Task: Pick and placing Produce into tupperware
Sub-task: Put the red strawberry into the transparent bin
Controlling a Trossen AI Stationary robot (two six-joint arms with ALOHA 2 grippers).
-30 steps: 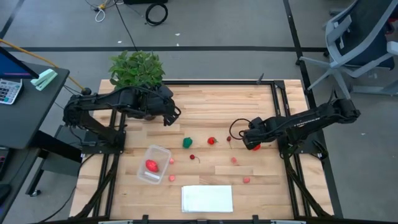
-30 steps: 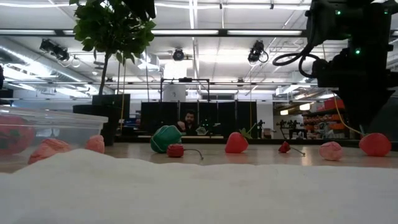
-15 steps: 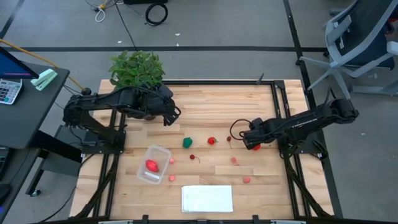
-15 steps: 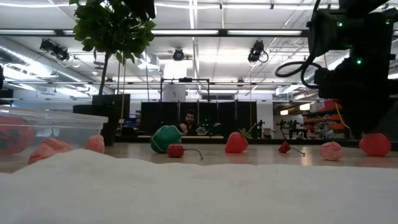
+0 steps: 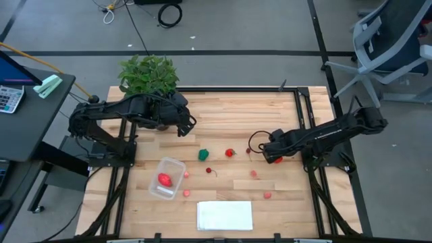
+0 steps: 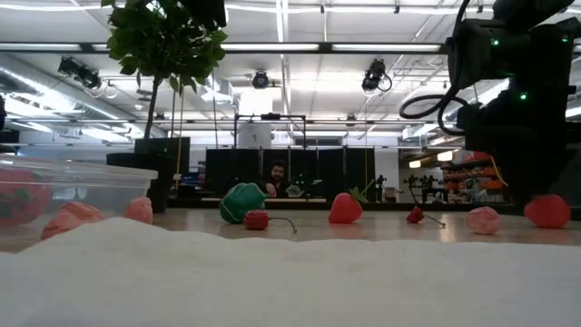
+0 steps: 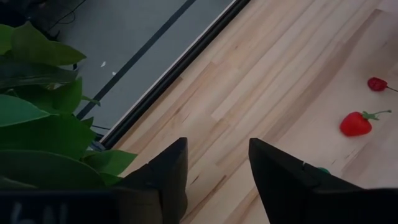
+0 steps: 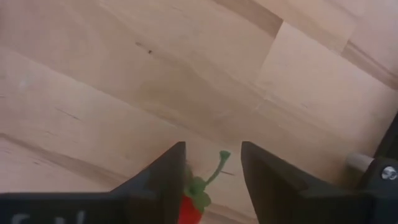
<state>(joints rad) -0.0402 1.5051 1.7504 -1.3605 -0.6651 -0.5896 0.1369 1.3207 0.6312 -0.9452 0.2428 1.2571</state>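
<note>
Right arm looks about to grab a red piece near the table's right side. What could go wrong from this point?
The right gripper straddles a red fruit with a green stem, jaws apart and not yet pinching; the piece sits close against one finger, so closing might push it aside or catch only the stem. The tupperware lies across the table, with the green vegetable and other pieces between, which a low carry could scatter. The left gripper waits open beside the potted plant.
</note>
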